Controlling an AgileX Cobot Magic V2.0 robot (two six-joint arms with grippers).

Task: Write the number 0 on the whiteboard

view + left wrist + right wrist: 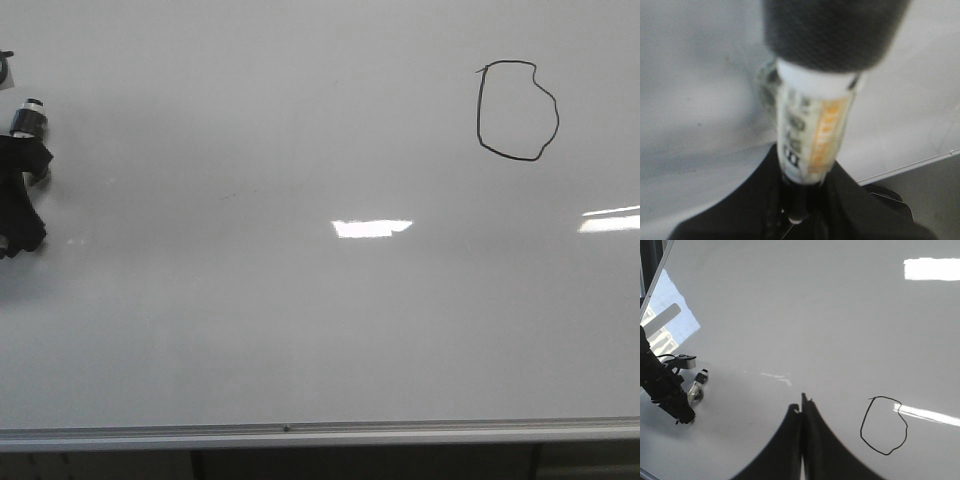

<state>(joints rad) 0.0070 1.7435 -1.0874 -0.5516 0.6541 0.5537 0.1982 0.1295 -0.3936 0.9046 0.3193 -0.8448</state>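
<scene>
Front view: number 0 [517, 110] drawn as a closed black loop high on the whiteboard [250, 330], well apart from the left gripper [20, 190] at the board's far left edge. Left wrist view: left gripper clamped tight around a marker [812, 135], blurred. Right wrist view: right gripper [802, 405] pressed fully closed, holding nothing, near the number 0 [884, 426].

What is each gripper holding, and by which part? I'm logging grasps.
The left gripper clamps a white-labelled marker pen near its lower end; its dark cap end points away. The right gripper is shut on nothing.
</scene>
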